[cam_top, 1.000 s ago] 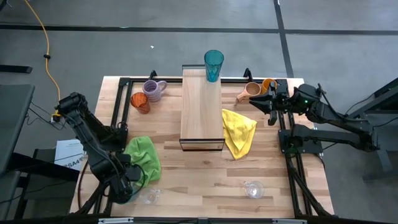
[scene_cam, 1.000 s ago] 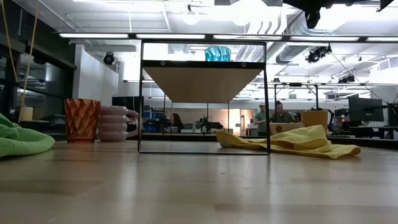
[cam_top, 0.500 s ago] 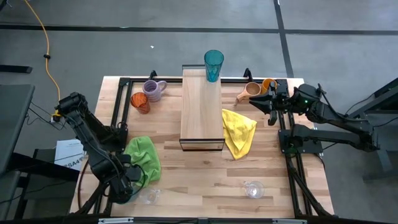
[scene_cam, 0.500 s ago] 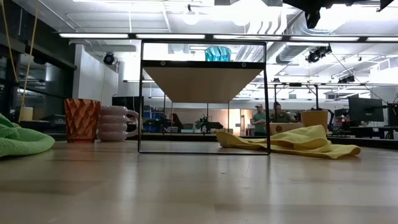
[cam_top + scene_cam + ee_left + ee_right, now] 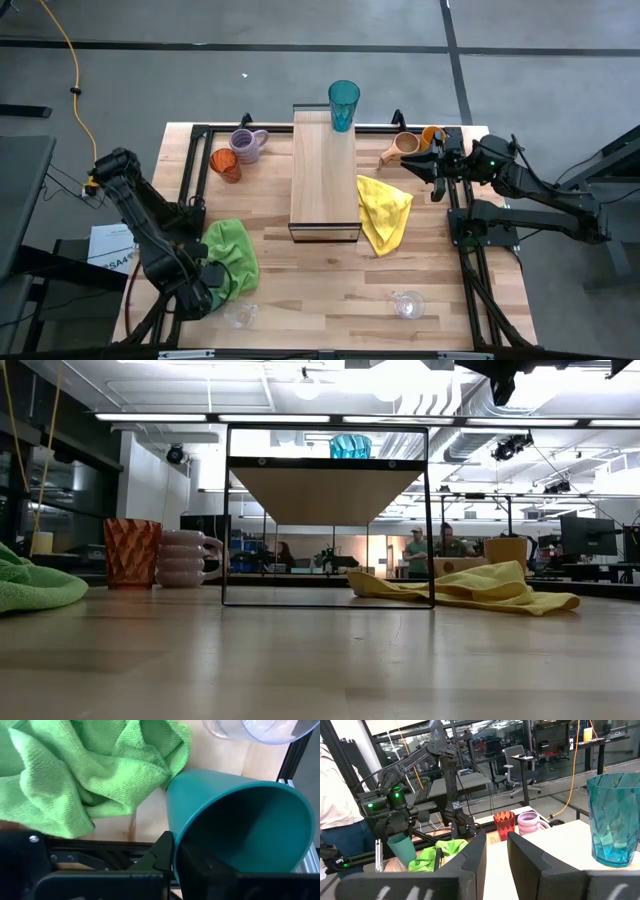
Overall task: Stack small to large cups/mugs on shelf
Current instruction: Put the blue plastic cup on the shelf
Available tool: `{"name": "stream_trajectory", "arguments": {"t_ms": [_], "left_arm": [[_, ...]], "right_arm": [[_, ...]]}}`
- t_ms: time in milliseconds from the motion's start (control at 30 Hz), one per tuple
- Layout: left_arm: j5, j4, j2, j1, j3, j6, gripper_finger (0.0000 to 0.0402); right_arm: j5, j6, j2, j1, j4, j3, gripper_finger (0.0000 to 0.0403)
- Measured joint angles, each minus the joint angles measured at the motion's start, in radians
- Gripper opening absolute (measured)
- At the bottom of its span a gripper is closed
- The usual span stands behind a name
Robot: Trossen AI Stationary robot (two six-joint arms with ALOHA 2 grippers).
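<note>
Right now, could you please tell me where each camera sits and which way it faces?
High: above the table, straight down; left end effector by the green cloth, right end effector far right.
Low: at tabletop height, level toward the shelf; part of the right arm shows at the top right.
Left wrist: faces the cloth; its fingers grip a teal cup.
Right wrist: faces across the shelf toward the left arm; own open fingers show.
Shared: high, low, right wrist see the shelf's tumbler.

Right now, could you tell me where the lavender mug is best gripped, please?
Probably from straight above, pinching the lavender mug by its rim wall: it stands upright, mouth open. Keep away from the amber tumbler close beside it. The left pincer is shut on a teal tumbler.
</note>
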Motion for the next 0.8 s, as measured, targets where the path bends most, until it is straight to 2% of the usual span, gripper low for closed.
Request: {"name": "stream_trajectory", "arguments": {"t_ms": [300,400,633,800], "left_arm": [[0.003,-0.086,-0.088,0.000,0.055,-0.033,0.0002],[-0.026,-0.102,-0.135,0.000,0.095,-0.064,0.0001],[-0.207,-0.213,-0.211,0.011,0.229,-0.160,0.0001],[-0.340,-0.233,-0.234,0.106,0.329,-0.120,0.0000]], "right_arm": [[0.000,0.000,0.000,0.000,0.000,0.000,0.0069],[0.000,0.000,0.000,0.000,0.000,0.000,0.0069],[0.000,0.000,0.000,0.000,0.000,0.000,0.0069],[0.000,0.000,0.000,0.000,0.000,0.000,0.0069]]}}
